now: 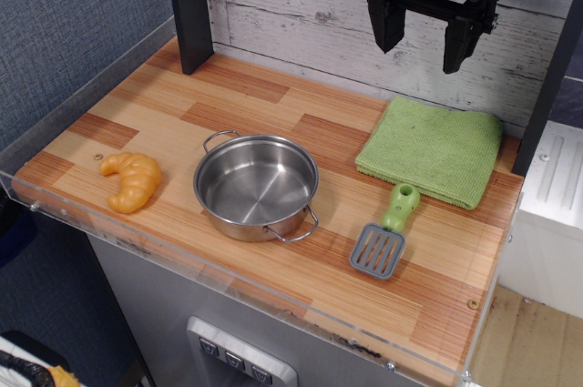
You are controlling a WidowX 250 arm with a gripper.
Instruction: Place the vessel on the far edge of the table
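Black and two-fingered, the pincer [426, 39] hangs high in the air near the whitewashed plank wall [301, 5], its fingers pointing down with a wide gap between them and nothing held. Directly under the pincer, a folded green cloth [433, 150] lies flat on the rectangular wood-plank worktop [273, 96] with a clear acrylic rim. Below the pincer and a little toward the front edge lies a small spatula with a green handle and a grey slotted blade [387, 234], its handle end just beside the cloth. The shallow round stainless-steel pot with two wire loop handles [257, 185] stands upright and empty, well apart from the pincer, down and to the left of it in the view, close to the front edge of the worktop. Still farther to the left of the pincer, just beside the pot but not touching it, rests a golden plastic croissant [132, 181].
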